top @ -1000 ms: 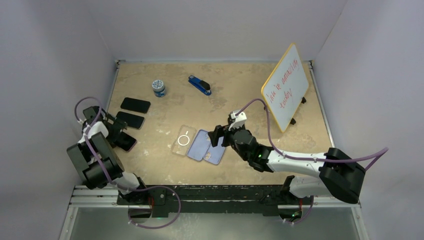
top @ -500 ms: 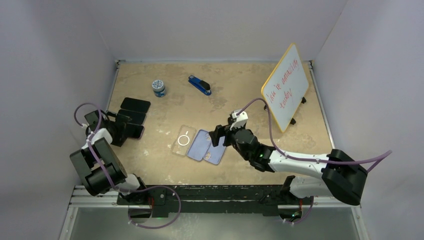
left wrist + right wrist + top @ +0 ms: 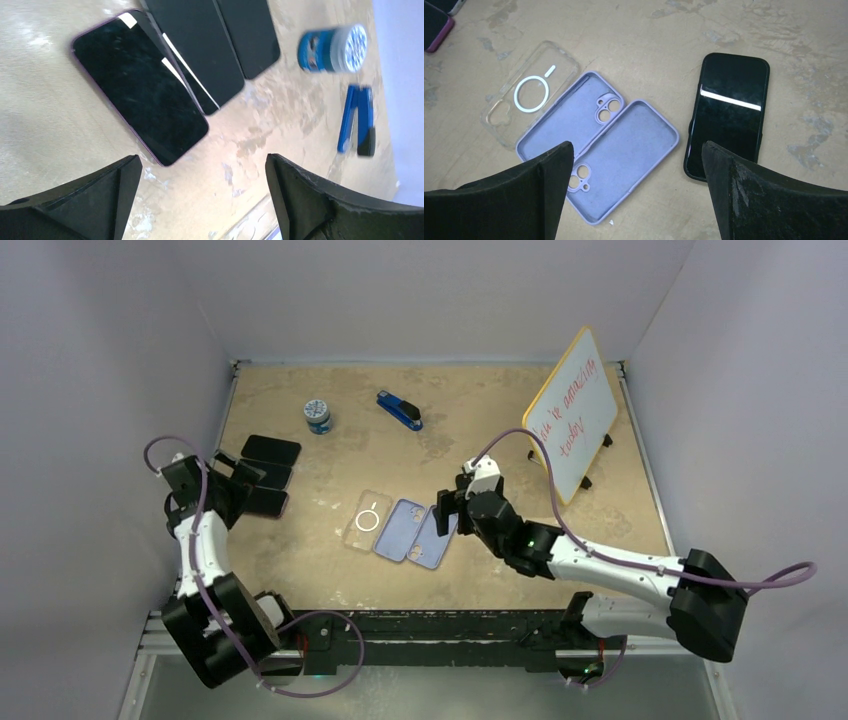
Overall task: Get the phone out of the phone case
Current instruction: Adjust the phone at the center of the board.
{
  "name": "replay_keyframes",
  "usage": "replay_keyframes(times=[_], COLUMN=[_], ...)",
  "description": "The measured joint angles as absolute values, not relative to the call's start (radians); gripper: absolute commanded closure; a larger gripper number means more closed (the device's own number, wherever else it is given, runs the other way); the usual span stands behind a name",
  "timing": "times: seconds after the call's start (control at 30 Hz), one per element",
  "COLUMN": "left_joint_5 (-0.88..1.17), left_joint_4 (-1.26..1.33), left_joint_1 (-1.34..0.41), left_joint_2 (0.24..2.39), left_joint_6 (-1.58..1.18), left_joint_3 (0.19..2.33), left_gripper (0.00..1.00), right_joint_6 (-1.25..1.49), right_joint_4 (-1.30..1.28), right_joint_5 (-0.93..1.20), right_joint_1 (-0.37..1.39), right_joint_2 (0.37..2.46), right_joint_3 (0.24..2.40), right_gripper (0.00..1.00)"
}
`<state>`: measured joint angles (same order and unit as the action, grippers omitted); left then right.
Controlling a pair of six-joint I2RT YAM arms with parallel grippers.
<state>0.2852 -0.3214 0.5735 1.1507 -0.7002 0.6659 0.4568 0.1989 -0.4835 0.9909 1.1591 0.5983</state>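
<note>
L gripper [image 3: 200,172] is hovering low over the left side of the worktop [image 3: 480,420], jaws released wide, carrying nothing. Lying under it: purple-rimmed phone [image 3: 140,112], face up, right at dark phone 1 [image 3: 195,50]; can't tell which is on top, if either. Dark phone 2 [image 3: 250,35] is sitting just beside those.

R gripper [image 3: 638,160] is hovering mid-worktop, jaws likewise released and empty. Below it, lilac case A [image 3: 569,120] and lilac case B [image 3: 634,135] are lying hollow side up, touching along one long edge, both empty. Clear case [image 3: 526,100] is lying just beside A, also empty. Black phone [image 3: 729,115] is resting face up near B, apart from it, nothing touching it.

Judgement: neither arm is gripping, so this looks like the gap before a fresh pick. Black phone is showing a thick dark rim, prob. still cased, but not certain. Next move likely calls for the R arm dropping onto it, jaws straddling the long edges, w/ the L arm crossing over to brace the case. It's lying flat, so little edge to bite.
</note>
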Motion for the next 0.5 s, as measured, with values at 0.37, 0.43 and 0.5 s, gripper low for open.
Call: replay_keyframes(times=[0.37,0.43,0.5], left_joint_5=[0.21,0.191,0.168], left_joint_4=[-0.409,-0.419,-0.436], left_joint_1=[0.113,0.023,-0.046], left_joint_2=[0.994,0.959,0.921], left_joint_6=[-0.473,-0.439,-0.408], left_joint_3=[0.781,0.782,0.782], left_gripper=[0.0,0.0,0.0], right_joint_6=[0.481,0.485,0.491], right_joint_4=[-0.11,-0.147,-0.176], right_joint_5=[-0.501,-0.497,-0.49], right_joint_1=[0.871,0.857,0.845], right_joint_2=[1.231,1.261,1.285], right_joint_3=[0.744,0.776,0.799], right_gripper=[0.01,0.01,0.01])
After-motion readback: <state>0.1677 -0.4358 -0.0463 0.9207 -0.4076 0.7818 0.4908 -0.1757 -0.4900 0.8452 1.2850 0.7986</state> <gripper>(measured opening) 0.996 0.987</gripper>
